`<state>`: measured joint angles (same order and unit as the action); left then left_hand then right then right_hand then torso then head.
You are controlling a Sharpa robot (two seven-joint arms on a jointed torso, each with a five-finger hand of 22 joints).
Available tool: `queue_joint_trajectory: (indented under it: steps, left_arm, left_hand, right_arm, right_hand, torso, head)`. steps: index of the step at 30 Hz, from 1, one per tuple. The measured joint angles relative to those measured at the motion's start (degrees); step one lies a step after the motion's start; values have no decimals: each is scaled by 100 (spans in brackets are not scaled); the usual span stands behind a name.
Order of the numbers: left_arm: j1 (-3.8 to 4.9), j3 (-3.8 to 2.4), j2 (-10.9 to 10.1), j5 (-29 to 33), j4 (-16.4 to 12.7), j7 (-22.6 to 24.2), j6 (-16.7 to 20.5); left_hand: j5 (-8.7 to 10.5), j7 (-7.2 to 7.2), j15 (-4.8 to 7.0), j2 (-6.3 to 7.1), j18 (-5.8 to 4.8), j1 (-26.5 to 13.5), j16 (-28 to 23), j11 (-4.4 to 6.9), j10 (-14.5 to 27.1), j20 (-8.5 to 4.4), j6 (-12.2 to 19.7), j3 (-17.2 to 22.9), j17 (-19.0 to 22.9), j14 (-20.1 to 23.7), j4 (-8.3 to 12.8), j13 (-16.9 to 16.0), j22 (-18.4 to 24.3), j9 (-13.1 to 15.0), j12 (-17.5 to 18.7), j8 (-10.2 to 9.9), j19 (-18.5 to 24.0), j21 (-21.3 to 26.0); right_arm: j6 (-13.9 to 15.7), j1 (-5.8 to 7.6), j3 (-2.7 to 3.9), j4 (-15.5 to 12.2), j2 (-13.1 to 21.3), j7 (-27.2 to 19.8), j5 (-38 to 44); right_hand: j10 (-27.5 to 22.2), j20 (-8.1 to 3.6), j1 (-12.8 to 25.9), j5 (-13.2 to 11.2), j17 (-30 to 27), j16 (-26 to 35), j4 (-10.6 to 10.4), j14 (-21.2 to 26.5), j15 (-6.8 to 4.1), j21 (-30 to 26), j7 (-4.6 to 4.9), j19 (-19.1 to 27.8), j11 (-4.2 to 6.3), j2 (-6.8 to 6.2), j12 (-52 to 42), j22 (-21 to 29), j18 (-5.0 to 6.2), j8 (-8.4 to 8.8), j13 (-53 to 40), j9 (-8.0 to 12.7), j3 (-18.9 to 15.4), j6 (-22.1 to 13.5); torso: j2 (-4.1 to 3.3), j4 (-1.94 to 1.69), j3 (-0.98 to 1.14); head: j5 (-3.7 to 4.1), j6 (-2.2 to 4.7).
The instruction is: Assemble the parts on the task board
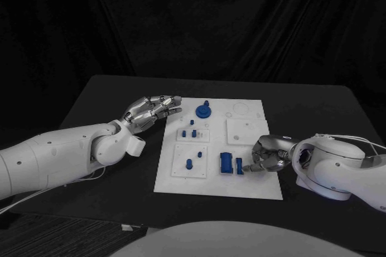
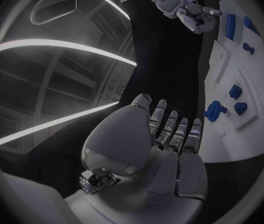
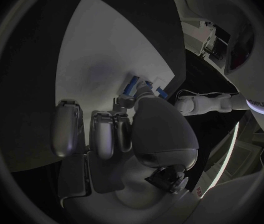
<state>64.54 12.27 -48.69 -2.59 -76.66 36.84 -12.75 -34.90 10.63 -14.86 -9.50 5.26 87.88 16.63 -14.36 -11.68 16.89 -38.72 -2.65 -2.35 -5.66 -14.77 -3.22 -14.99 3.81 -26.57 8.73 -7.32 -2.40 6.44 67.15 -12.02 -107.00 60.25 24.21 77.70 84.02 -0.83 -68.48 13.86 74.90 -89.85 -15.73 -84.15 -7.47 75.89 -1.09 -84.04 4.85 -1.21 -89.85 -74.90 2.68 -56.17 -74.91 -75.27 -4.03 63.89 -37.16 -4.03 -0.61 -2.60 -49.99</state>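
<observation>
Fingers first: on our left hand (image 1: 151,111) they lie nearly straight and close together, holding nothing, their tips at the board's (image 1: 249,184) far left corner. Our right hand's (image 1: 269,154) fingers are curled inward at the board's right edge; whether they pinch anything we cannot tell, though in the right wrist view the fingertips sit just beside a small blue part (image 3: 131,84).

We work at a black table (image 1: 322,109) with dark curtains (image 1: 241,28) behind it. The white board lies in the middle of the table, its long side running away from us. Our left arm (image 1: 56,159) reaches in across the table's left half, palm turned toward the board. Our right arm (image 1: 342,168) bends in from the right, with the hand low over the board's near right part.

On the board, a blue block (image 1: 227,163) stands near the front, just beside our right hand. A round blue knob (image 1: 203,110) sits at the far end, near our left fingertips. Two short pegs (image 1: 189,134) stand in the middle left plate, and a larger peg and a small one in the near left plate.
</observation>
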Motion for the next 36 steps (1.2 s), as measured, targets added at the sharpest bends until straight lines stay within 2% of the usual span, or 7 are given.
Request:
queue_joint_trajectory:
  steps: [6,10,17,21,25,30,36]
  left_arm:
    - [0,-1,-115,-114,-87,99,99]
    - [0,-1,-148,-256,-173,138,227]
    - [0,-1,-143,-438,-266,167,522]
    - [0,-1,-141,-499,-323,175,738]
    - [0,-3,-146,-539,-354,180,931]
    - [0,-3,-148,-565,-361,182,1079]
    - [-11,-37,-147,-562,-366,145,1109]
  left_hand:
    - [671,32,51,166,1,-398,120,41,-280,-5,-275,-162,-8,-151,-193,-15,-96,17,-182,137,-120,-38]
    - [1698,64,93,228,1,-744,140,71,-482,-9,-387,-546,-11,-216,-190,-19,-109,22,-267,202,-154,-60]
    - [2241,43,323,226,230,-1088,-141,211,-444,-59,-408,-1025,15,-26,-197,-19,232,4,-154,176,107,29]
    - [2124,9,533,226,363,-1088,-403,417,-320,-170,-208,-1093,47,185,-190,-8,437,-16,-1,35,278,53]
    - [1764,-243,639,181,363,-992,-561,524,-107,-204,279,-1102,62,291,-199,10,652,-55,187,-209,433,89]
    - [1536,-201,637,115,451,-897,-586,566,16,-195,355,-1125,70,330,-190,18,698,-58,230,-297,443,89]
    - [1910,-359,796,287,351,-2430,-812,755,245,-479,1068,-847,167,491,120,193,861,-242,735,-588,633,175]
  right_arm:
    - [953,326,8,-103,201,-492,-212]
    - [2061,425,10,-67,233,-1322,-794]
    - [3440,460,9,240,181,-3442,-2964]
    - [3407,392,10,491,165,-4388,-4114]
    - [3213,279,7,657,100,-5061,-4867]
    - [2923,191,-1,786,26,-5555,-5348]
    - [2935,157,82,828,-58,-5546,-5377]
  right_hand:
    - [0,-24,1048,-360,0,0,-118,20,-20,-147,-72,16,42,-85,0,-1,0,213,0,22,-79,121]
    - [3,20,1226,-206,-283,980,-116,58,17,-2247,8,807,9,-30,105,16,413,2142,0,878,-135,-635]
    - [-3950,1241,595,87,-5573,7858,-89,3259,1558,-7154,750,3511,-1557,309,7162,3012,467,4352,3932,3481,-720,-1944]
    - [-6808,1410,836,-462,-7036,8756,-126,7320,1473,-7372,-200,7435,-957,149,8511,5996,220,5174,5421,4651,-634,-3722]
    - [-7651,1393,983,-637,-7389,8904,-111,8203,1303,-7525,-634,8276,-603,0,8593,7102,221,5267,6080,5361,-406,-4376]
    - [-7878,1300,1227,-701,-7464,8946,14,8352,1173,-7558,-499,8363,-580,-5,8600,7383,115,5250,6411,5812,-259,-4565]
    - [-8385,262,5096,-1366,-7485,8965,1076,8414,776,-7569,107,8401,-483,118,8965,7483,-229,5597,7405,6972,393,-5803]
  torso:
    - [3,-1,1]
    - [16,1,1]
    - [64,10,9]
    - [101,30,21]
    - [117,47,35]
    - [125,49,39]
    - [133,55,39]
  head:
    - [36,0]
    - [60,0]
    - [99,0]
    - [105,0]
    - [97,0]
    - [97,0]
    - [96,47]
